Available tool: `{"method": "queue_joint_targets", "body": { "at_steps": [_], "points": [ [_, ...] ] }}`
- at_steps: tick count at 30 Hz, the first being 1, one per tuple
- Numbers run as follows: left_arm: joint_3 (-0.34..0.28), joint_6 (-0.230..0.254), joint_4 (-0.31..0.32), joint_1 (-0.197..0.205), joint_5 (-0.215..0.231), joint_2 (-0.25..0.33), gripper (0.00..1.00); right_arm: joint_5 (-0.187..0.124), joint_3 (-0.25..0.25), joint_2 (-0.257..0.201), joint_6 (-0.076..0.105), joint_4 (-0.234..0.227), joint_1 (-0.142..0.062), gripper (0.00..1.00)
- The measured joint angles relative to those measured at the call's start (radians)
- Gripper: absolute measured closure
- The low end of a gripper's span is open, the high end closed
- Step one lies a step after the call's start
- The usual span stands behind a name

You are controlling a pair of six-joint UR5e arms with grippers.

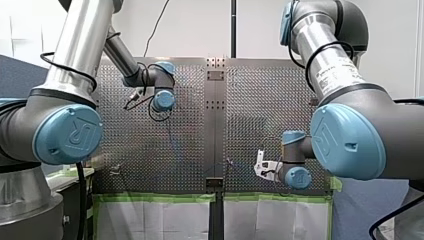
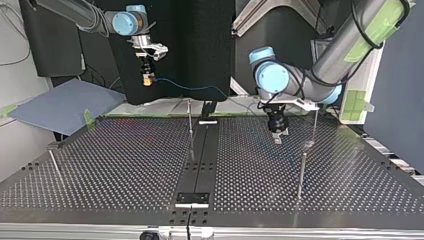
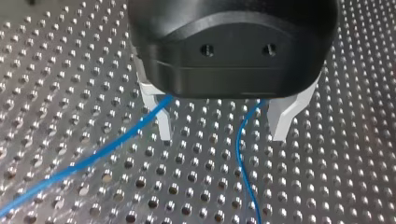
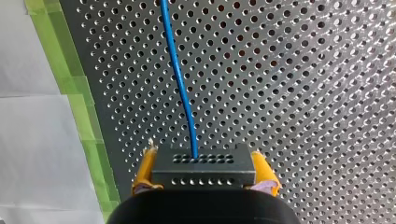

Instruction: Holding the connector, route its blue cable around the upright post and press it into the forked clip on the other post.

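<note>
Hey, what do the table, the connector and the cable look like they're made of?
Table: bare metal, likely aluminium or steel; its perforated surface glints. Connector: dark matte block with rows of holes, probably plastic. Blue cable: smooth, bendy jacket, likely plastic insulation.

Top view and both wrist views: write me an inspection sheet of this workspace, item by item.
Surface: perforated metal table, green tape along its edge.
Job's things: dark connector block with rows of holes, held off the table; thin upright metal posts, one mid-table, one nearer the top view's camera; forked clip too small to tell.
Clutter: nothing seen.
Grippers: my right gripper, yellow pads, shut on the connector block; my left gripper, pale fingers, open, low over the table.
Cables: thin blue cable leaves the connector block and passes beneath my left gripper, ungripped; black cables along the arms.
Surroundings: blue sheet beside the table, at the top view's left.
</note>
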Motion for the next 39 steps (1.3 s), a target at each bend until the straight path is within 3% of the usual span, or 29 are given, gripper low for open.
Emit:
{"method": "queue_joint_targets", "body": {
  "at_steps": [10,25,39],
  "points": [
    [-0.011,-0.041,-0.019,-0.016,0.014,-0.056,0.0,0.001,0.0,0.0,0.002,-0.001,0.002,1.0],
    [-0.011,-0.091,0.043,-0.033,0.054,-0.183,0.0,0.0,0.0,0.0,0.001,0.004,0.003,1.0],
    [-0.012,-0.142,0.044,-0.036,0.057,-0.192,0.0,0.0,0.0,0.0,0.003,0.004,0.004,1.0]
  ]
}}
